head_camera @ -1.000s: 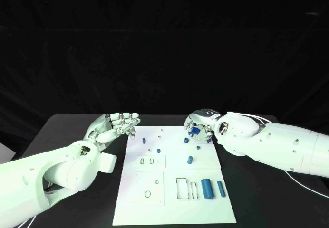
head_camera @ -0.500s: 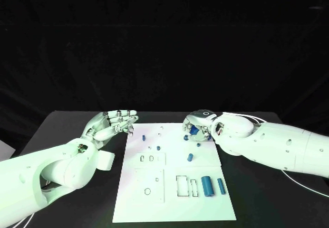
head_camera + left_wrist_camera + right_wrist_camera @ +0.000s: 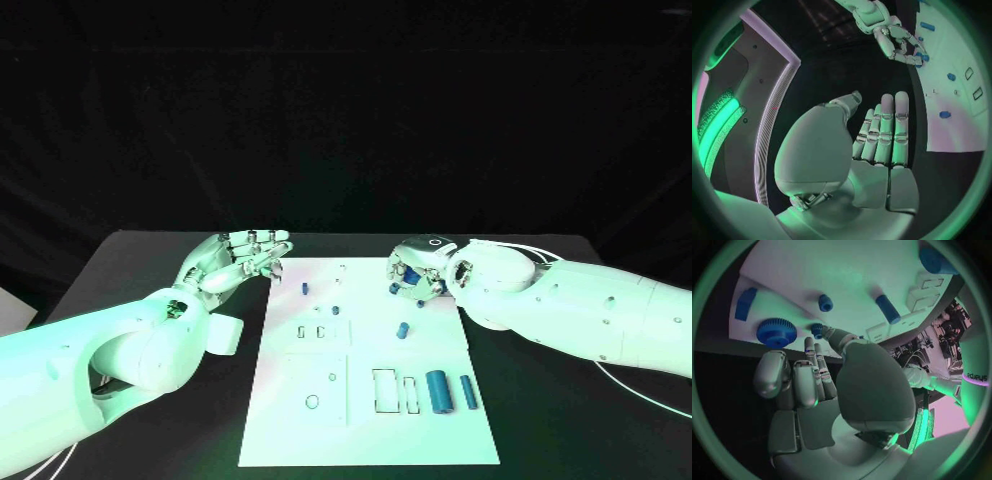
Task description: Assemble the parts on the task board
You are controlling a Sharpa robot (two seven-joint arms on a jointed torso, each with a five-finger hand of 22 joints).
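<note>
The white task board [image 3: 361,400] lies in the middle of the table. My right hand [image 3: 420,268] hangs over its far right part with the fingers curled down. There my thumb and a fingertip [image 3: 808,342] pinch a small blue peg [image 3: 817,330] [image 3: 392,290] that stands on the board. A blue gear [image 3: 776,332] lies flat right beside those fingers. My left hand [image 3: 242,256] is held up, empty, with its fingers apart beside the board's far left corner. The left wrist view looks past its straight fingers [image 3: 882,132] to my right hand [image 3: 895,40].
More blue parts lie on the board: a short cylinder [image 3: 404,330], a small peg [image 3: 420,308], two pieces at the far left [image 3: 304,287], a thick cylinder [image 3: 437,392] and a thin one [image 3: 469,392] near the rectangular slots [image 3: 384,392]. Black table surrounds the board.
My left hand has stayed at about the same height, its fingers raised much as before. My right hand has stayed over the same pieces with its fingers curled.
</note>
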